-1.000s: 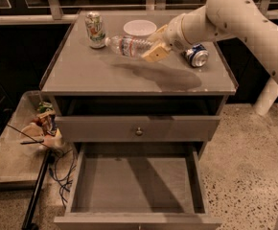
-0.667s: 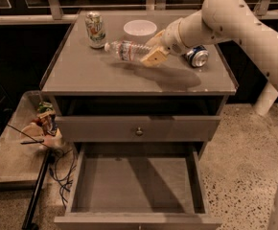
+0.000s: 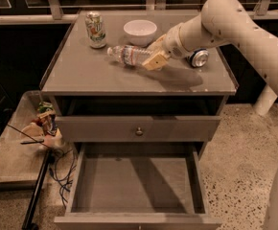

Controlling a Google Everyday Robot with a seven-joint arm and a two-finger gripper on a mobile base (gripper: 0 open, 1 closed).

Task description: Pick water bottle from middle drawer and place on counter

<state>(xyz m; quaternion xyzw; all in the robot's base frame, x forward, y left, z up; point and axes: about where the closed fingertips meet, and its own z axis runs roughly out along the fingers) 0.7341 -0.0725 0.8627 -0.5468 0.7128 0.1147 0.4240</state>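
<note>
The water bottle lies on its side over the back middle of the counter, white cap pointing left. It is low over the top or touching it; I cannot tell which. My gripper comes in from the right and is opening around the bottle's base end, one tan finger in front and one behind. The middle drawer stands pulled open at the bottom of the view, and its flat grey floor holds nothing.
A green-white soda can stands at the counter's back left and a white bowl behind the bottle. A blue can lies right of the gripper. The knobbed drawer front is shut. A low side table with clutter and cables is at the left.
The gripper and the bottle have moved slightly down and forward toward the counter top. The gripper has begun to open. Nothing else has moved.
</note>
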